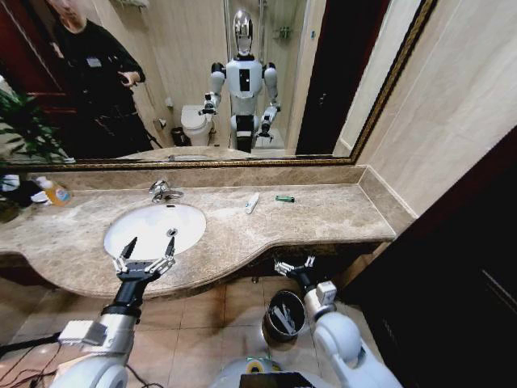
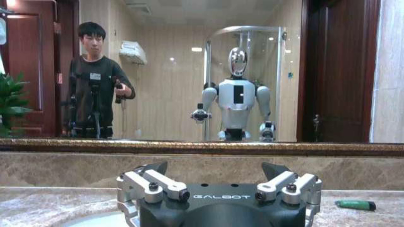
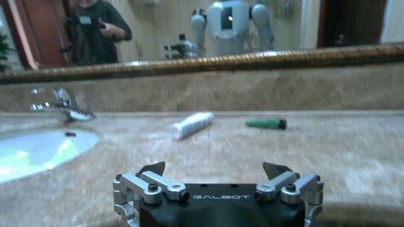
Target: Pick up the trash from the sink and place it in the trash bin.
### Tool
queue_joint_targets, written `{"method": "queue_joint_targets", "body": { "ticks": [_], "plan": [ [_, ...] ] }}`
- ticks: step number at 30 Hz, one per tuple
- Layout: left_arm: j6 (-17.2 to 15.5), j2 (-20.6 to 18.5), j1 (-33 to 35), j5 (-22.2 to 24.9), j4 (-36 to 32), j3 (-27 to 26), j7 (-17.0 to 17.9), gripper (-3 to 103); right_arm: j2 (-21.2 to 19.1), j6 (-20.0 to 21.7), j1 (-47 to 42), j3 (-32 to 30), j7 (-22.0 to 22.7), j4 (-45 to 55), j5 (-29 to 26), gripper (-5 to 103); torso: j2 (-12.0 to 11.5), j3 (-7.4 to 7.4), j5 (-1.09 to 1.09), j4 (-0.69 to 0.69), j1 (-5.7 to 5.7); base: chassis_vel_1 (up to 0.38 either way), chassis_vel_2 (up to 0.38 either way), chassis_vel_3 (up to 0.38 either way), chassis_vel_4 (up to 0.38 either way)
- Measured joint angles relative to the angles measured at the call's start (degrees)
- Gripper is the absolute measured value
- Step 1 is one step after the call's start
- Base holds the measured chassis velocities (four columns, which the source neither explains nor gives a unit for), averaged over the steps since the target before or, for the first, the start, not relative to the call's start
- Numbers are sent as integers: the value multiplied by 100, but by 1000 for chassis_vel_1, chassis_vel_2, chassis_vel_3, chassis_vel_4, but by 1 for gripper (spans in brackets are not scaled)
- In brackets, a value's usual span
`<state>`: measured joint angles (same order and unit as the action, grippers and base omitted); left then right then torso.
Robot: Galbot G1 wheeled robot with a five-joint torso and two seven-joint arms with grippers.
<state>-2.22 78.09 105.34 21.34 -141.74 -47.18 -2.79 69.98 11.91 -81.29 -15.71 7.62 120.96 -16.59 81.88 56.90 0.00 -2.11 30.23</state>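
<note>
Fingers (image 1: pixel 129 246) of left gripper (image 1: pixel 146 250) spread, empty, over sink (image 1: pixel 121 234) rim; white tube (image 1: pixel 252 203) well beyond

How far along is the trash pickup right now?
Some white strips already sit in the trash bin. Nothing is in hand: the left hand is open over the sink, the right hand open at the counter's front edge. Left: a white tube and green piece on the counter.

Left hand (image 1: pixel 147 252) and right hand (image 1: pixel 294 265) spread.
</note>
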Motion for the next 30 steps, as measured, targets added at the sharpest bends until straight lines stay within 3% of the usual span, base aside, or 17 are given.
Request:
{"method": "queue_joint_targets", "body": {
  "ticks": [8, 14, 18, 30],
  "plan": [
    [0, 0, 0, 0, 0, 0, 0, 100, -405, 293, 1525, 368, 17, -593, -746, 100, 0, 0, 0, -1, 1, 0, 0, 0, 0],
    [0, 0, 0, 0, 0, 0, -1, 100, -445, 581, 2281, 786, 137, -909, -1160, 100, 0, 0, 0, 0, 0, 0, 0, 0, 0],
    [0, 0, 0, 0, 0, 0, 0, 100, -287, 927, 3129, 1302, 477, -1392, -1476, 100, 0, 1, -1, -1, 0, 0, 0, 0, 0],
    [0, 0, 0, 0, 0, 1, -1, 100, 356, 1221, 4456, 2000, 974, -2622, -1533, 100, -1, 0, -1, 0, 0, 0, 0, 0, 0]
  ]
}}
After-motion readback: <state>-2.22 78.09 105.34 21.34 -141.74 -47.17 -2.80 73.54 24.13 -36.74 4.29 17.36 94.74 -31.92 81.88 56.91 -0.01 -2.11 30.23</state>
